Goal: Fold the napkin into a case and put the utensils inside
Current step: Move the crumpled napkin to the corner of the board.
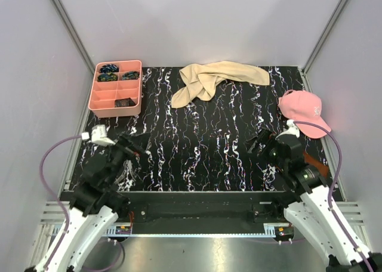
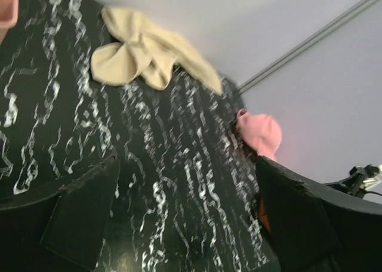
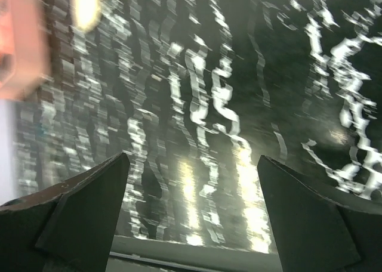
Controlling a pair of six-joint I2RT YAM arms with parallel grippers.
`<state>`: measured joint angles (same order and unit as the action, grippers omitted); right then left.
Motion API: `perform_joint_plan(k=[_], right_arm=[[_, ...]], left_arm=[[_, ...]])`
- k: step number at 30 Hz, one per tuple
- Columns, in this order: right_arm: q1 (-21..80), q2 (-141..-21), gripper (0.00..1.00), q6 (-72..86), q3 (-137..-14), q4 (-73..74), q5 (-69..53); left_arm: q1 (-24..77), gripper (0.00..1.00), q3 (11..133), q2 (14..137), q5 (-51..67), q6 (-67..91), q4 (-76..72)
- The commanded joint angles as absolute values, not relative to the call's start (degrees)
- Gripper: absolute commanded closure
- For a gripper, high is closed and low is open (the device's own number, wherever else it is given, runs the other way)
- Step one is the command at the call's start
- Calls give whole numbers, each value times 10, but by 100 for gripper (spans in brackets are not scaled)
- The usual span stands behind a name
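Note:
The beige napkin (image 1: 216, 79) lies crumpled and loosely bunched at the back middle of the black marbled table (image 1: 203, 147). It also shows in the left wrist view (image 2: 140, 51). Metal utensils show at the near left of the table, partly hidden by my left arm. My left gripper (image 1: 134, 148) is open and empty over the near left of the table, its view (image 2: 188, 218) showing bare table between the fingers. My right gripper (image 1: 256, 142) is open and empty over the near right, with only blurred table between its fingers (image 3: 194, 206).
A pink compartment tray (image 1: 95, 99) with small dark blue-green items stands at the back left. A pink baseball cap (image 1: 301, 108) lies at the right edge, also in the left wrist view (image 2: 261, 133). Grey walls close in three sides.

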<state>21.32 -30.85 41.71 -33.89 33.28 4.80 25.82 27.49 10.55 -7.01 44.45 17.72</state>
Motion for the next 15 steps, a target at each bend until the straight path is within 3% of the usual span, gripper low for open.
perform_joint_plan(k=[1, 9, 15], right_arm=[[214, -386, 0, 346, -375, 328, 43], [214, -638, 0, 287, -478, 147, 7], [214, -864, 0, 279, -642, 75, -21]], left_arm=[[260, 1, 283, 250, -87, 436, 169], [261, 11, 486, 636, -31, 353, 187], [261, 15, 619, 813, -15, 348, 186]])
